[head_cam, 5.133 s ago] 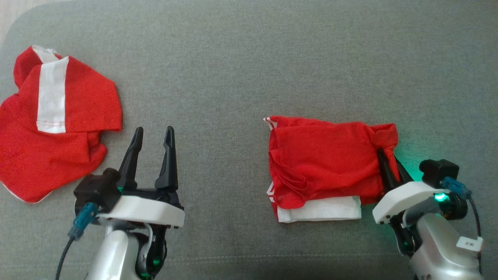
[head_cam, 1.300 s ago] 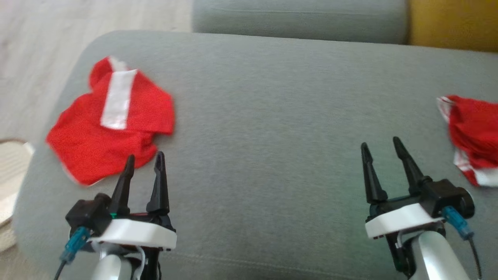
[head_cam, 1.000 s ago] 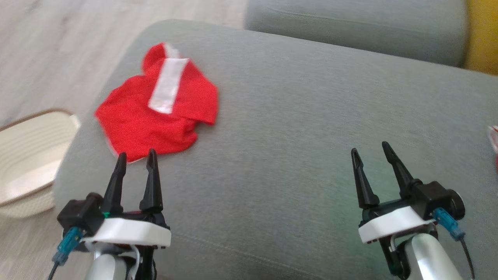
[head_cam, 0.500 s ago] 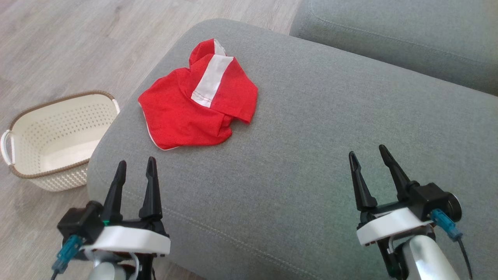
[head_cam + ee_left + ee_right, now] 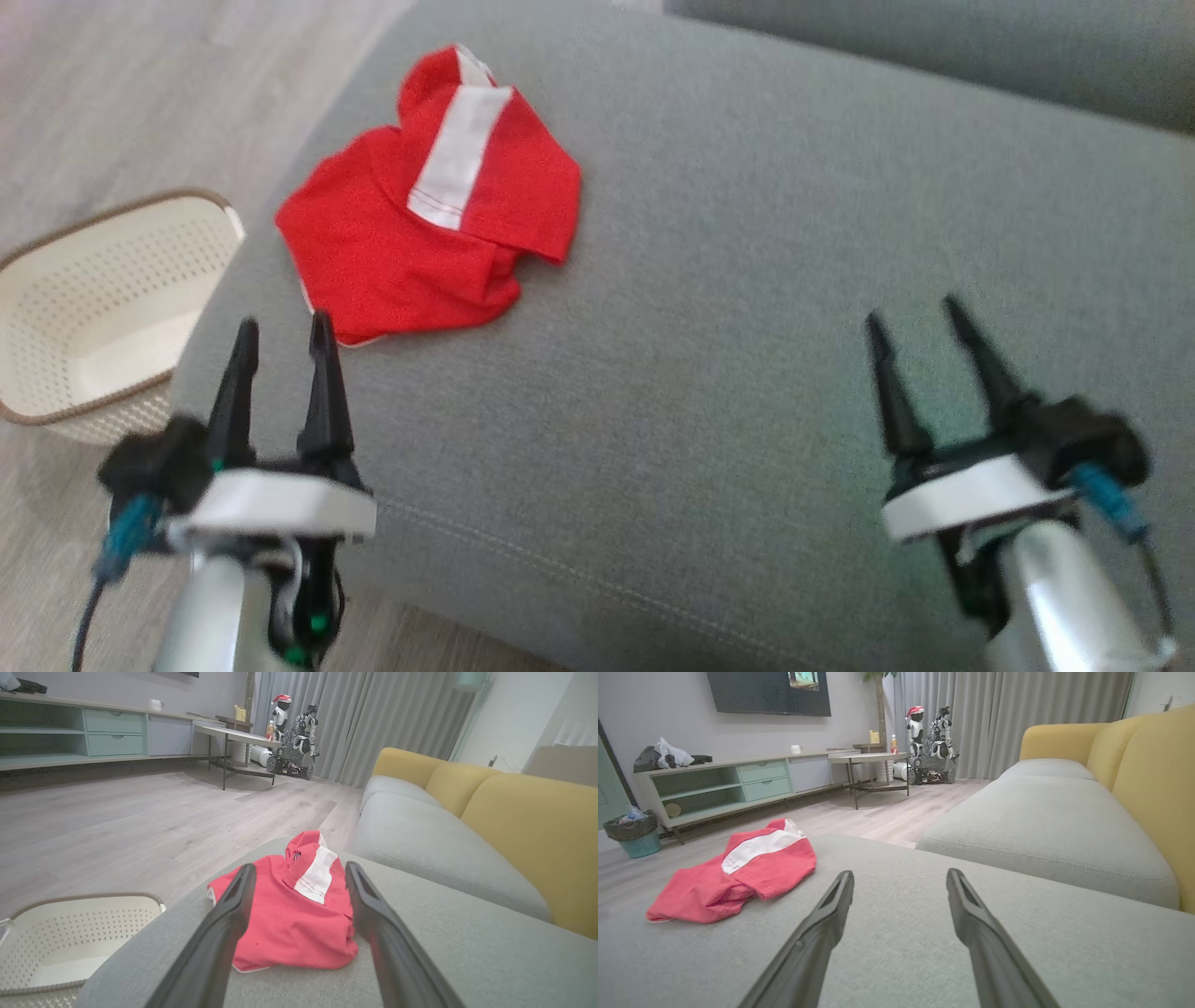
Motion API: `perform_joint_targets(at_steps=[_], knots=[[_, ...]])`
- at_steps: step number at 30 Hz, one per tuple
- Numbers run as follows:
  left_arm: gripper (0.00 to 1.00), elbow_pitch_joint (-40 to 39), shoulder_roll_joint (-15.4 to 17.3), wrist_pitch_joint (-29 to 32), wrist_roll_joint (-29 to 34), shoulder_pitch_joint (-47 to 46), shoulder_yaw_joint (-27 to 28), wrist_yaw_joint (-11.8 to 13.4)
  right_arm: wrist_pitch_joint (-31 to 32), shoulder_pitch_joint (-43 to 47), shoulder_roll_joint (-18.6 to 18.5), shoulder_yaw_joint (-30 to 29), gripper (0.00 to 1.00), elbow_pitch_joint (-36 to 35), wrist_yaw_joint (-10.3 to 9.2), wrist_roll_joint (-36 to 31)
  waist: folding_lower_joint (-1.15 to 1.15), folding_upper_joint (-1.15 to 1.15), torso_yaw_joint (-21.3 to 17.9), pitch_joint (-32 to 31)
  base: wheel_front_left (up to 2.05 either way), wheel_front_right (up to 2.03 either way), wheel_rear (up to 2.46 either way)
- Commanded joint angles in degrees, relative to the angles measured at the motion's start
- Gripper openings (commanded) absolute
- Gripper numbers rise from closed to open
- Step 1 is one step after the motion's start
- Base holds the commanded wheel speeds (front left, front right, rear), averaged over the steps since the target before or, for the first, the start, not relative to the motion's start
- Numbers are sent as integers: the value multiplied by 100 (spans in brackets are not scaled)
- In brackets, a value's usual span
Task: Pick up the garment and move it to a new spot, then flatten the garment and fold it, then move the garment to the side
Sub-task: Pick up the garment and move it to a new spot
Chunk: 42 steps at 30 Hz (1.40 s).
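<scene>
On grey fabric sofa cushion point(image 5: 747, 280), far left: crumpled red garment with white stripe point(image 5: 411, 252), just beyond left gripper point(image 5: 284, 319). Its jaws released, empty; right gripper point(image 5: 912, 308) same.

Cream perforated basket point(image 5: 103, 299) w/ brown rim sits on the pale wood floor point(image 5: 117, 826), just beside the left end of the grey seat cushion point(image 5: 747, 280). A 2nd grey cushion point(image 5: 420, 835) runs behind it, w/ yellow backrests point(image 5: 528, 830) above. Across the rm: low cabinet point(image 5: 738, 781) w/ green drawers along the wall, dark TV point(image 5: 768, 693) above it, teal bin point(image 5: 640, 843) on the floor nearby, small table point(image 5: 868, 758) w/ a bottle point(image 5: 893, 744) on it, and two robot figures point(image 5: 916, 725), one red-hatted, in front of grey curtains point(image 5: 1017, 714).
</scene>
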Motion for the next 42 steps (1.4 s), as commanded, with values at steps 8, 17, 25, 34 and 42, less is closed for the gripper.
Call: perform_joint_targets(at_steps=[8,17,25,34,42], knots=[[100,1322,280,149,144,-1716,337,-262,406,-565,-320,-522,100,-1030,-4,-156,0,0,-379,988,0,0,0],[100,2697,612,1256,11,-3362,263,-370,938,-672,-785,-836,100,-1997,-4,-219,0,0,-588,1711,0,0,0],[100,3538,834,1446,168,-4191,121,-351,1127,-700,-859,-833,100,-2387,-4,-187,0,0,-732,2035,0,0,0],[0,4395,887,1432,148,-4737,-20,-451,1140,-750,-823,-764,100,-2424,-4,-199,0,0,-880,2164,0,0,0],[0,4300,912,421,-35,-4715,97,-515,815,-735,-539,-633,100,-1915,-4,-149,0,0,-1127,1561,0,0,0]])
